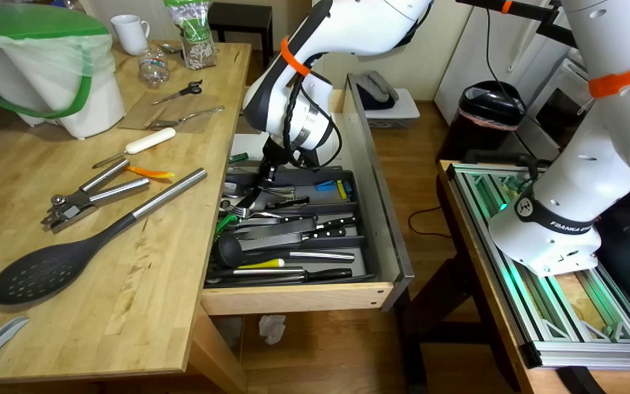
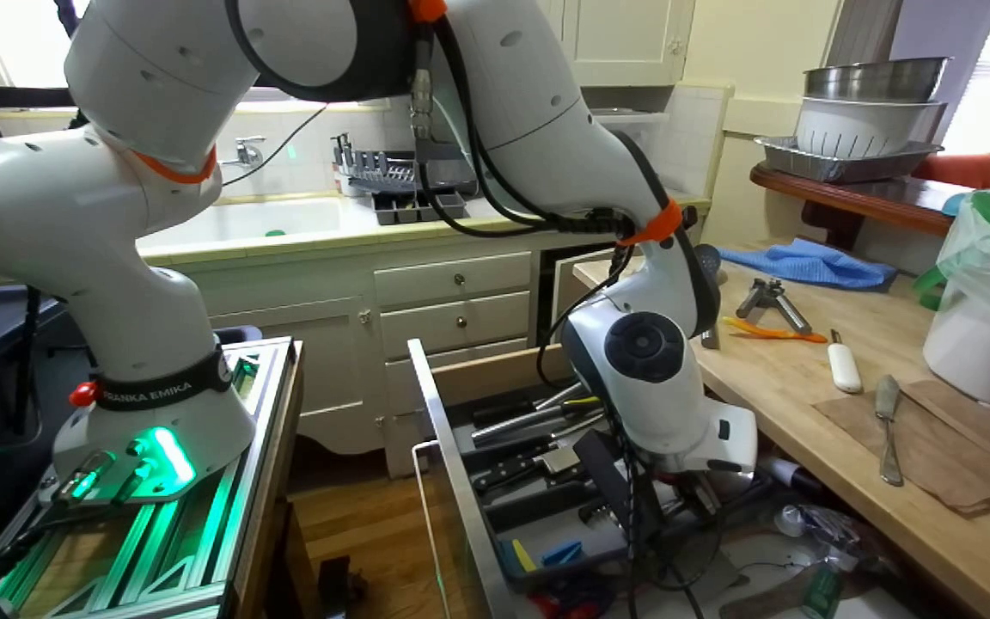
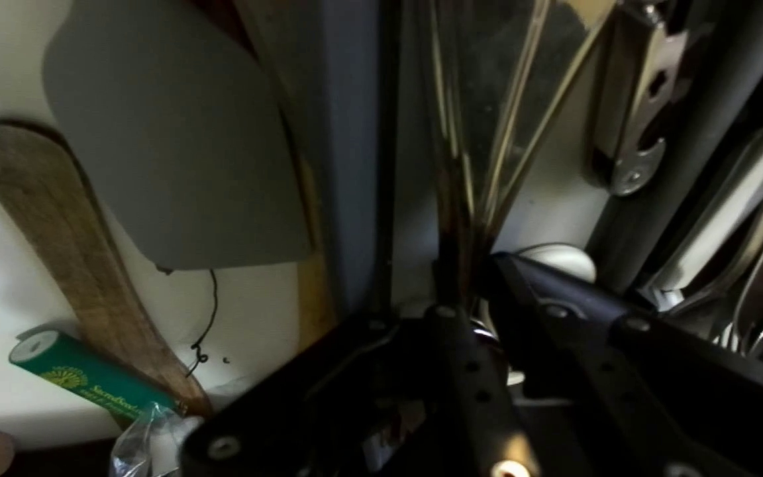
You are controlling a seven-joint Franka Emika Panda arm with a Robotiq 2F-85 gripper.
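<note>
Metal strands (image 3: 508, 126) clearest in wrist view; can't tell if end effector (image 3: 471, 278) grips them

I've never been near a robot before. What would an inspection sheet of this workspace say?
Surface: wooden table, with an open drawer alongside.
Job's things: metal wires in the drawer, right by the fingers; contact unclear.
Clutter: slotted spoon, scissors and bottle on the table; knives in the drawer.
Fingers: low in the drawer; too dark to tell whether they grip anything.
Cables: black cables loop by the wrist; a floor cable lies loose.
Surroundings: sink, trash can, crumpled white scrap on the floor.
</note>
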